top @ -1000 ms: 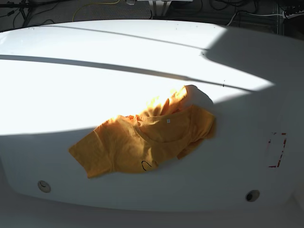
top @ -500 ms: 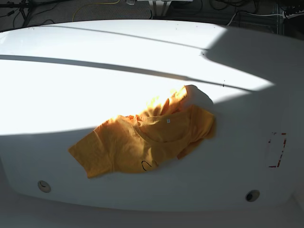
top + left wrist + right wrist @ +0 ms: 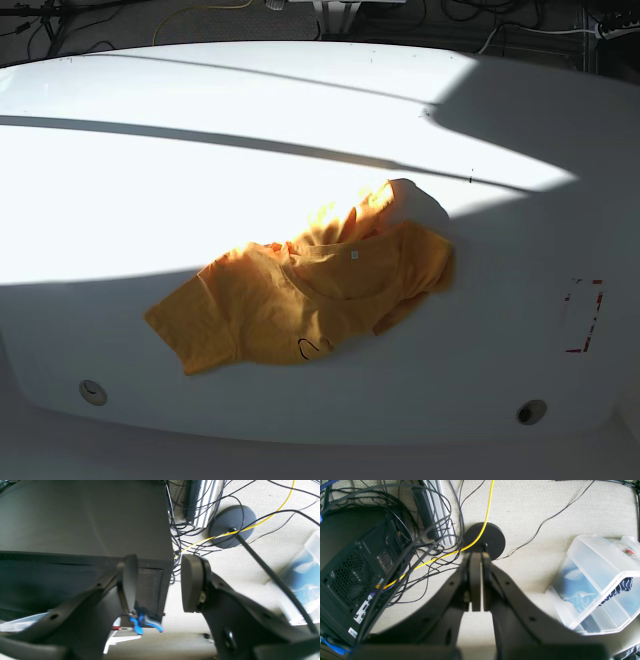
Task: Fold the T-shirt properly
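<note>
The T-shirt [image 3: 300, 300], soft orange-yellow cotton, lies crumpled and unfolded on the smooth white surface [image 3: 150, 180], a little toward five o'clock of its middle; one sleeve fans out flat toward eight o'clock, the far end at one o'clock bunches into a raised hump caught by sunlight, and a tiny white neck tag [image 3: 354, 254] and a thin black line drawing [image 3: 313, 347] near the lower hem mark the cloth. Two round holes sit in the near rim of the surface at seven and five o'clock, and a red-edged mark [image 3: 583, 315] lies at four o'clock. A broad band of sun with a thin dark shadow line crosses the far half. Only the base view shows the shirt and neither arm appears in it; the wrist views look at the floor instead. The left pincer [image 3: 158, 585] has matte black, rounded pads spread apart with nothing between them, in front of a dark computer case [image 3: 82, 517], tangled cables and a round black base [image 3: 232, 526]. The right pincer [image 3: 476, 580] has its flat pads pressed together on nothing, above woven beige carpet, a yellow cable [image 3: 480, 530] and a clear plastic bin [image 3: 597, 585] at three o'clock. Against the base pictures from a moment earlier, the shirt and the shadows lie exactly as they did.
</note>
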Robot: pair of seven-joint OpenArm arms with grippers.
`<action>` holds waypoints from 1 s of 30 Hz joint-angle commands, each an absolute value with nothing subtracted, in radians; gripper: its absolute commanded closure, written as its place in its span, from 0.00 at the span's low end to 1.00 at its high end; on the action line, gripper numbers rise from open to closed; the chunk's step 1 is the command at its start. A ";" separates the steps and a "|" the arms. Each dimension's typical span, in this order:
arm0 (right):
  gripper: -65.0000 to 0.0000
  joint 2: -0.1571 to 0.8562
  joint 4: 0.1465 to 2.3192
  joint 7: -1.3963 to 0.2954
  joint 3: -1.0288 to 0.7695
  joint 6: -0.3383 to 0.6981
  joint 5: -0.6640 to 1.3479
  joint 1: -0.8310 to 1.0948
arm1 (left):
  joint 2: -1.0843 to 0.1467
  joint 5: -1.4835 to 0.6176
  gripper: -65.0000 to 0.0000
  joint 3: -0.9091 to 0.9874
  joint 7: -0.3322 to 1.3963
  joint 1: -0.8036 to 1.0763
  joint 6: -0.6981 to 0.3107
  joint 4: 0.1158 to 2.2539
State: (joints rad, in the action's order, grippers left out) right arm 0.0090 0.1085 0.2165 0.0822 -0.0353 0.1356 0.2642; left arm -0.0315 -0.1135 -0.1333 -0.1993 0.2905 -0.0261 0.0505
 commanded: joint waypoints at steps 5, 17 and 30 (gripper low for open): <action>1.00 0.014 0.106 0.220 0.079 -0.036 0.138 0.275 | -0.034 -0.108 0.61 -0.134 -0.202 0.302 -0.026 0.052; 0.99 0.011 0.104 0.217 0.078 -0.034 0.132 0.273 | -0.031 -0.109 0.61 -0.136 -0.201 0.296 -0.028 0.047; 0.99 0.011 0.104 0.219 0.078 -0.034 0.128 0.275 | -0.030 -0.114 0.61 -0.136 -0.203 0.294 -0.032 0.049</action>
